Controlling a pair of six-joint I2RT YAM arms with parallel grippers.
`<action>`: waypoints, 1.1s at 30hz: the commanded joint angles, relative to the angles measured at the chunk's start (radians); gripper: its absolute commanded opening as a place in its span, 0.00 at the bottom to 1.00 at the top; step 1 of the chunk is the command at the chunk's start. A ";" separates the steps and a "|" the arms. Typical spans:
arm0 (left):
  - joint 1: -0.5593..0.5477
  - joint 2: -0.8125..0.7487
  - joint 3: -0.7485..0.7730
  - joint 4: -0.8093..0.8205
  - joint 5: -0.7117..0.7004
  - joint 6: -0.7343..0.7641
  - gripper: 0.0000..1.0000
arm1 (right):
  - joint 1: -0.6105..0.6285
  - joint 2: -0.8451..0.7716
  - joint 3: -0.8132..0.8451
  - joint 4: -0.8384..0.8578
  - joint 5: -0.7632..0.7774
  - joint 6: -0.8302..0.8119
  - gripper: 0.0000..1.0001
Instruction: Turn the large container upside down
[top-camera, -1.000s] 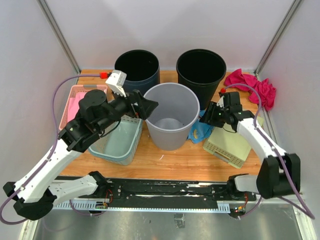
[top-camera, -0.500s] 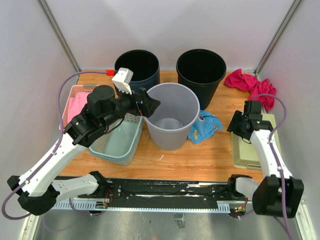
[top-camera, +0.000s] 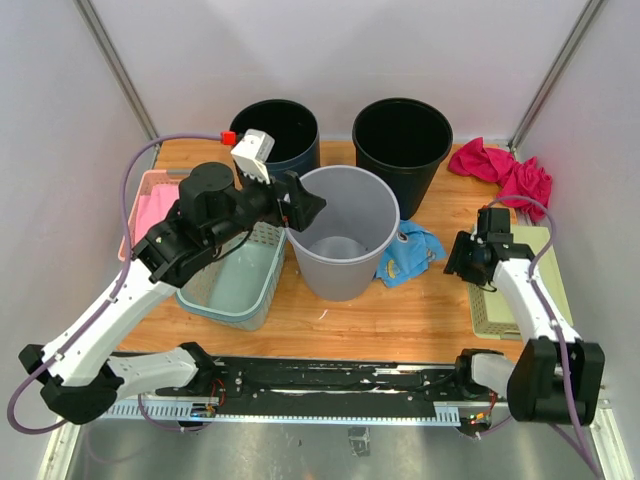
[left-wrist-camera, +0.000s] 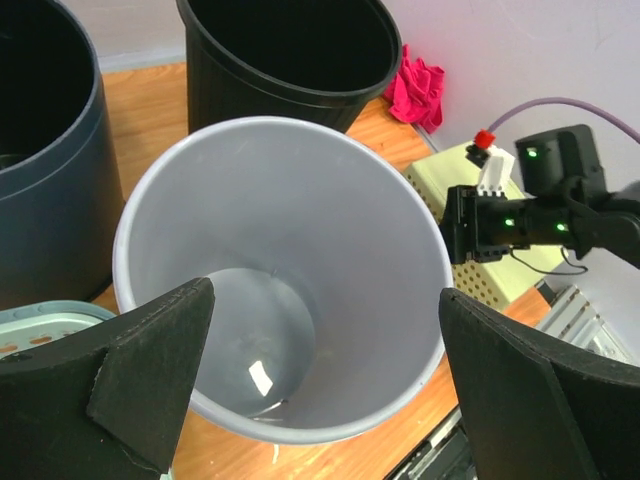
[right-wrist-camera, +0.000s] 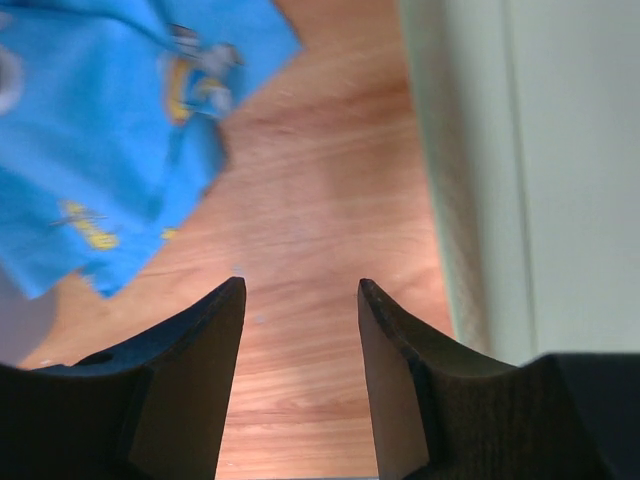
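The large grey bucket (top-camera: 343, 232) stands upright and empty in the middle of the table. It fills the left wrist view (left-wrist-camera: 290, 250). My left gripper (top-camera: 305, 208) is open wide and hovers at the bucket's left rim, holding nothing. In the left wrist view the left gripper (left-wrist-camera: 330, 340) looks down into the bucket, its black fingers (left-wrist-camera: 150, 370) spread far apart. My right gripper (top-camera: 462, 258) is open and empty, low over bare wood between a blue cloth and a pale green basket. In the right wrist view only wood shows between the right gripper's (right-wrist-camera: 300, 295) jaws.
A dark blue-grey bucket (top-camera: 273, 130) and a black bucket (top-camera: 402, 135) stand behind the grey one. A teal basket (top-camera: 225, 290) and a pink basket (top-camera: 150, 205) sit left. A blue cloth (top-camera: 410, 252), a pale green basket (top-camera: 520, 290) and a red cloth (top-camera: 505, 168) lie right.
The pale green basket has shifted to the table's right edge. My right gripper swung right, then came back slightly left and off it. My left gripper edged right to the grey bucket's rim.
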 joint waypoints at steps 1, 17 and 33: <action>-0.009 0.014 0.016 -0.009 0.052 0.022 0.99 | -0.022 0.076 0.028 -0.142 0.283 0.013 0.50; -0.093 0.122 -0.006 0.026 -0.011 0.003 0.99 | 0.009 -0.318 0.227 -0.013 -0.238 -0.007 0.53; 0.009 -0.102 -0.047 -0.046 -0.201 -0.049 0.99 | 0.658 -0.109 0.565 0.101 -0.282 -0.235 0.62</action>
